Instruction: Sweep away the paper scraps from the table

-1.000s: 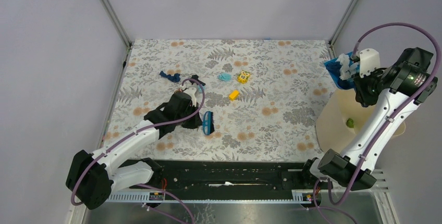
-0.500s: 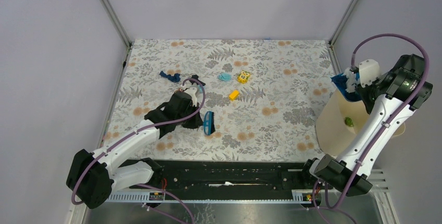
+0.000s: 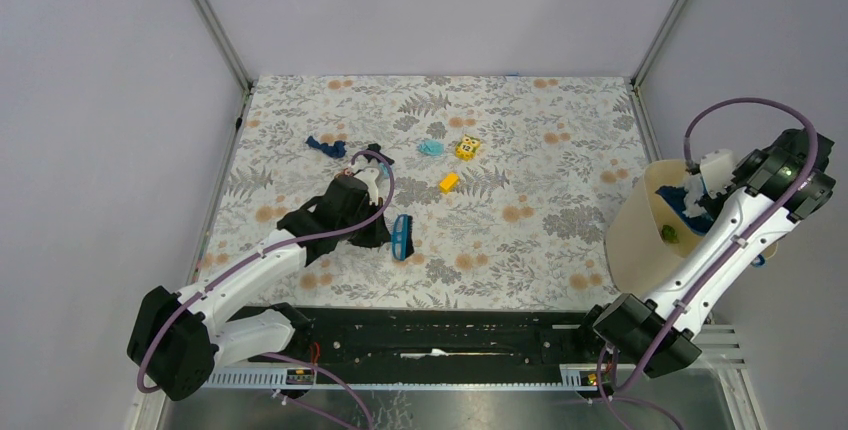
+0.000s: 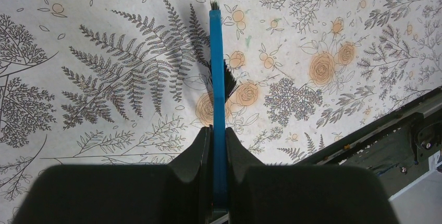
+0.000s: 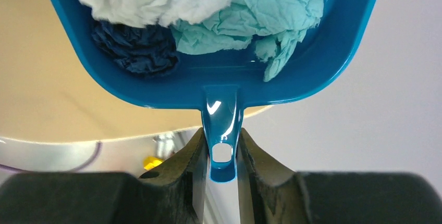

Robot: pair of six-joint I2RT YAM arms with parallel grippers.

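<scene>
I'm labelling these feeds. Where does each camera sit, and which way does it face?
Top external: fixed above and behind the bases, looking down on the table; the left arm and right arm show whole.
Left wrist: on the left arm, looking down along the left tool at the table, with the blue brush pinched.
Right wrist: on the right arm, looking along the right tool at the dustpan of paper scraps over the bin.
Shared: the blue brush, in top and left wrist.
</scene>
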